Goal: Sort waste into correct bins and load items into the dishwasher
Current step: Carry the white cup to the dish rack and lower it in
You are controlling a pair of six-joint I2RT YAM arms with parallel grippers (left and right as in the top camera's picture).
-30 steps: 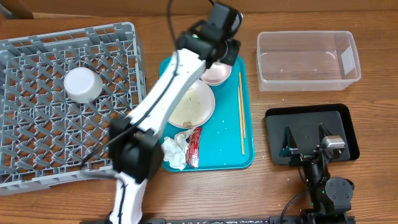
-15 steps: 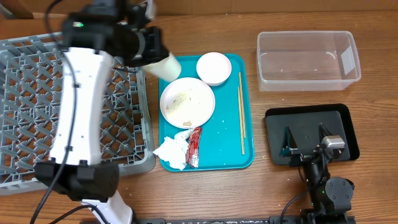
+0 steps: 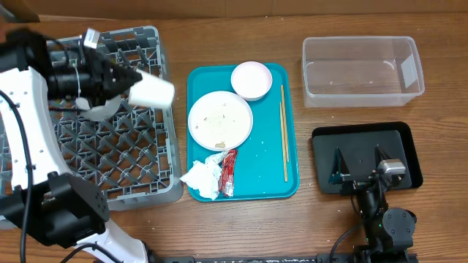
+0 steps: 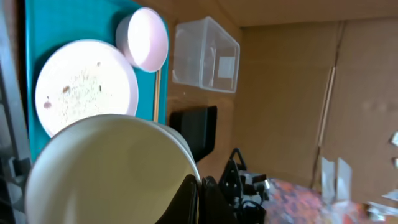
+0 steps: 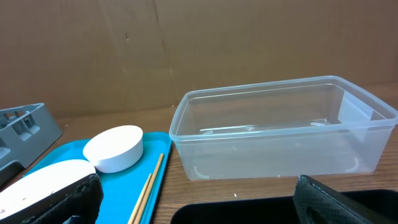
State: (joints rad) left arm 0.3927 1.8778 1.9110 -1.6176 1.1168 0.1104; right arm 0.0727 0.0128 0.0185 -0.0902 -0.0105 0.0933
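My left gripper [image 3: 134, 80] is shut on the rim of a whitish-pink bowl [image 3: 153, 91] and holds it tilted on its side above the right part of the grey dish rack [image 3: 124, 157]. In the left wrist view the fingers [image 4: 200, 198] pinch the bowl's rim [image 4: 106, 168]. A grey-white bowl [image 3: 101, 108] sits in the rack, partly hidden by the arm. On the teal tray [image 3: 263, 164] lie the plate [image 3: 220, 120] with crumbs, an upright bowl [image 3: 251, 80], chopsticks [image 3: 284, 131], a napkin [image 3: 203, 179] and a red wrapper [image 3: 228, 172]. My right gripper [image 3: 358, 172] is open and empty over the black tray [image 3: 365, 142].
The clear tub [image 3: 362, 71] stands at the back right, beyond the black tray; it also shows in the right wrist view [image 5: 280, 134]. The rack fills the table's left side. A cardboard wall runs along the far edge.
My left arm has swung from the far end of the teal tray leftward over the rack, carrying the bowl. The right arm has not moved.
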